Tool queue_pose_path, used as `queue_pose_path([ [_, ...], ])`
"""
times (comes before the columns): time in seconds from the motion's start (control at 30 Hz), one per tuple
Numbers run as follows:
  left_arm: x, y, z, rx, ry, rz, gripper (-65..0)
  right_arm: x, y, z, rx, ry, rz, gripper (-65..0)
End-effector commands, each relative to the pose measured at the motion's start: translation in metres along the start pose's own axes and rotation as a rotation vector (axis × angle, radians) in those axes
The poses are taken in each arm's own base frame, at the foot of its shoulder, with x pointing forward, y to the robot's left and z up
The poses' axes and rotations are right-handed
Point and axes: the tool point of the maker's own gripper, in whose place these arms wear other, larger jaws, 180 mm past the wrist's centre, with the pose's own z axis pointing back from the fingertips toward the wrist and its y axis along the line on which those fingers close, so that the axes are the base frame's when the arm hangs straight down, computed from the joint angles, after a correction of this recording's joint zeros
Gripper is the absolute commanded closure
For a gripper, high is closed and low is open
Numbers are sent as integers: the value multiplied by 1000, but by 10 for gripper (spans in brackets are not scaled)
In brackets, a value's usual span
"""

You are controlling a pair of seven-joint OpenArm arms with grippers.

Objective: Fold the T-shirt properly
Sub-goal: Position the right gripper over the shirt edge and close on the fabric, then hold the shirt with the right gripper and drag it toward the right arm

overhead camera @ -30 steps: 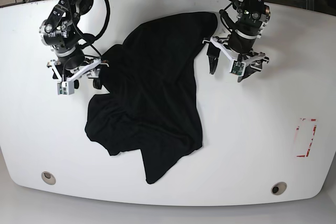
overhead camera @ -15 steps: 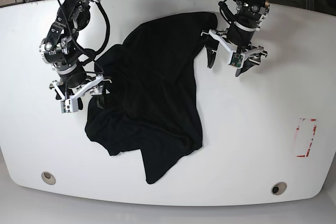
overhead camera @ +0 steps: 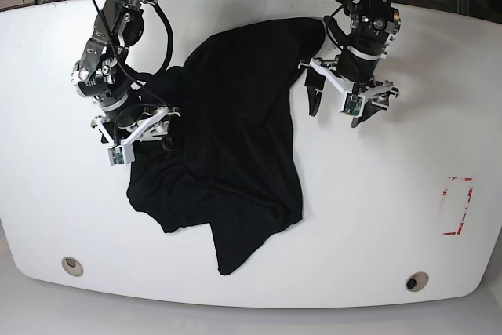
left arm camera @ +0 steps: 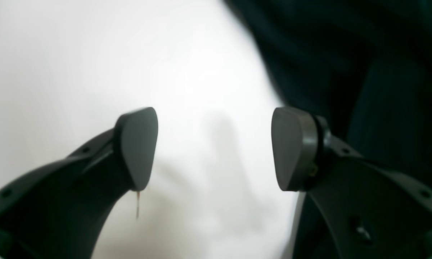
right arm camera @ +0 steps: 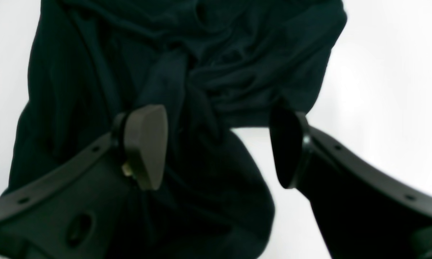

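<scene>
The black T-shirt [overhead camera: 231, 147] lies crumpled on the middle of the white table [overhead camera: 376, 209]. My left gripper [overhead camera: 339, 109] is open and empty over bare table, just beside the shirt's upper right edge. In the left wrist view the gripper [left arm camera: 214, 147] frames white table, with the shirt [left arm camera: 363, 54] at the upper right. My right gripper [overhead camera: 145, 137] is open at the shirt's left edge. In the right wrist view the gripper [right arm camera: 216, 147] hangs open over bunched folds of the shirt [right arm camera: 201, 54], holding nothing.
A red-marked rectangle [overhead camera: 457, 205] is on the table at the right. Two round holes [overhead camera: 72, 265] [overhead camera: 416, 281] sit near the front edge. Cables lie beyond the table's back edge.
My right arm has moved down and then rightward onto the shirt's left edge. My left arm shifted slightly up, then back down. Both grippers stayed open. The shirt has not moved.
</scene>
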Motion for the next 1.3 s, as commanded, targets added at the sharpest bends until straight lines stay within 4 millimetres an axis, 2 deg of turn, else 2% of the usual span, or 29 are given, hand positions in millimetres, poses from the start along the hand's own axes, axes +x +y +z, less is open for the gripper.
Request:
queue_pose_path([
  [0.0,8,-1,1,-4,-29,-1,-463,11,6,-2,26,-34,8,-430],
  [0.07,5,3,2,1,-27,-12,-462,10,19,-7,55,-34,0,-427],
  [0.33,5,7,4,10,-30,-16,-464,10,37,-13,97,-30,2,-430],
  [0.4,7,9,6,13,-36,-28,-464,8,46,-20,115,-15,6,-430],
  [0.67,8,11,7,16,-40,-31,-463,9,44,-23,111,-19,6,-431],
  [1.0,8,-6,5,-38,-42,-50,-465,8,7,-8,34,-38,-39,-428],
  [1.07,12,-22,4,-83,-53,-71,-466,4,-23,-1,-18,-43,-82,-432],
  [1.27,14,-36,2,-122,-65,-83,-466,-6,-55,5,-55,-37,-129,-436],
])
